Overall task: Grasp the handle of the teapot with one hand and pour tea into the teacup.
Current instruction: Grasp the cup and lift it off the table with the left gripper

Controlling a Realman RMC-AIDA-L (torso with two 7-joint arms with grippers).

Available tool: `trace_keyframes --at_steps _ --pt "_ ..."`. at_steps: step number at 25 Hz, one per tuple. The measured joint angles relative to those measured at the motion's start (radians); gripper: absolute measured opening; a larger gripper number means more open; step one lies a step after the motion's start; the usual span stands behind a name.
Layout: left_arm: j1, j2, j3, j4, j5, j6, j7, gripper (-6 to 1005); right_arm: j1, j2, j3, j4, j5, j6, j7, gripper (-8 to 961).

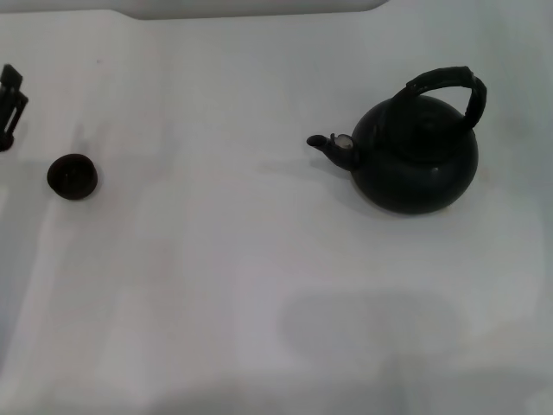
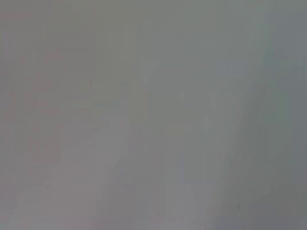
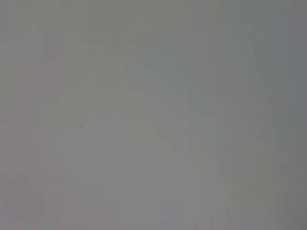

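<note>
The matte-black teapot (image 1: pixel 415 156) stands upright on the white table (image 1: pixel 259 285) at the right in the head view. Its spout (image 1: pixel 333 145) with a pale spot points left. The thick black arched handle (image 1: pixel 449 86) rises over its top, and nothing touches it. The tiny dark teacup (image 1: pixel 72 176) stands upright at the left, far from the teapot. My left gripper (image 1: pixel 10 104) shows partly at the far left edge, just behind the teacup and apart from it. My right gripper is out of view. Both wrist views show only plain grey surface.
The table's far edge runs along the top of the head view, with a pale raised strip (image 1: pixel 259 7) behind it. A wide stretch of white tabletop lies between teacup and teapot.
</note>
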Motion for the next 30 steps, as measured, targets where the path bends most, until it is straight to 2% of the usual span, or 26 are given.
trace_keyframes --at_steps 8,30 --pt "0.035 -0.002 0.0 0.006 0.098 0.025 0.0 830 0.016 0.0 0.0 -0.001 0.0 0.0 -0.036 866" --pt "0.024 -0.001 0.0 0.005 0.218 0.172 0.002 830 0.02 0.004 0.0 0.0 0.0 0.0 -0.038 866"
